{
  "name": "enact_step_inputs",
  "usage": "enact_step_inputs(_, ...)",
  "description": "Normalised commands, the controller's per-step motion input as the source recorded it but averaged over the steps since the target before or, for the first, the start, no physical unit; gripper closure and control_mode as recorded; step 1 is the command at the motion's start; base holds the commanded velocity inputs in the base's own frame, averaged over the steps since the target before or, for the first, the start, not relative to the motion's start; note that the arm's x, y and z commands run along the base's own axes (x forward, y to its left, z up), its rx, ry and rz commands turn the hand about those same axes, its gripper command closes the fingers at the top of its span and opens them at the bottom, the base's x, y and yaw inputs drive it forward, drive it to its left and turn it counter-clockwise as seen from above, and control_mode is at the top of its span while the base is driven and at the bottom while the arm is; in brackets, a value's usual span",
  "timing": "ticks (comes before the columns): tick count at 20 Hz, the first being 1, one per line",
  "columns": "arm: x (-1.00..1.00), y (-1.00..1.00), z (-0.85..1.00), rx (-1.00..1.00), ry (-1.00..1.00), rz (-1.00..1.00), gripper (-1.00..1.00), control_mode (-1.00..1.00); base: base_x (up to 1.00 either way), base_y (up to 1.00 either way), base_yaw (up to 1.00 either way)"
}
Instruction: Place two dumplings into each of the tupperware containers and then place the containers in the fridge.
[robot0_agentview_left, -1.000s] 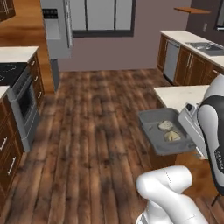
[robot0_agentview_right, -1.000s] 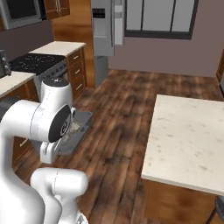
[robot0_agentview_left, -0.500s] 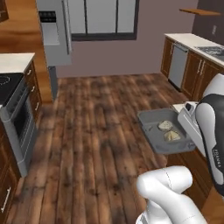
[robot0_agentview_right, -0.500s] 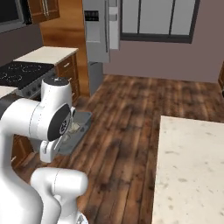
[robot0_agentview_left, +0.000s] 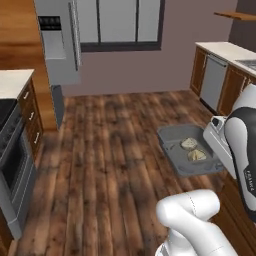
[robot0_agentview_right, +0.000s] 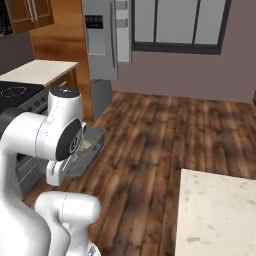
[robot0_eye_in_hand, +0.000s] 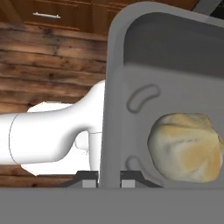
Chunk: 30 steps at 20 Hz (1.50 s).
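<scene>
The gripper (robot0_eye_in_hand: 108, 178) is clamped on the near rim of the tupperware container (robot0_eye_in_hand: 175, 87) (apparently held level), with the white arm folded back behind it.

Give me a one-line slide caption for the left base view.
Gripper shut on a grey tupperware container holding two dumplings, carried above the wooden floor toward the fridge.

1. The tupperware container (robot0_eye_in_hand: 175, 87) runs off the right edge of the hand view, so its far side is cut off
2. One dumpling (robot0_eye_in_hand: 186, 146) in it is cut at the right edge
3. The gripper (robot0_eye_in_hand: 109, 178) peeks in at the bottom edge, its tips visible on either side of the tray rim
4. In the right base view the white arm hides most of the tray (robot0_agentview_right: 92, 147)
5. The fridge (robot0_agentview_left: 60, 40) is cut off at the top of the left base view
</scene>
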Motion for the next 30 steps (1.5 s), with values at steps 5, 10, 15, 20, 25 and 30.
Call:
enact_step_inputs(5,0.00,0.00,0.00,0.00,0.00,0.00,1.00,1.00,1.00,0.21,0.00)
enact_step_inputs(10,0.00,0.00,0.00,0.00,0.00,0.00,1.00,1.00,1.00,0.16,0.00)
enact_step_inputs(15,0.00,0.00,0.00,0.00,0.00,0.00,1.00,1.00,1.00,0.11,0.00)
enact_step_inputs(20,0.00,0.00,0.00,0.00,0.00,0.00,1.00,1.00,1.00,0.08,0.00)
enact_step_inputs(25,0.00,0.00,0.00,0.00,0.00,0.00,1.00,1.00,1.00,0.00,0.00)
enact_step_inputs(30,0.00,0.00,0.00,0.00,0.00,0.00,1.00,1.00,1.00,-0.39,0.04)
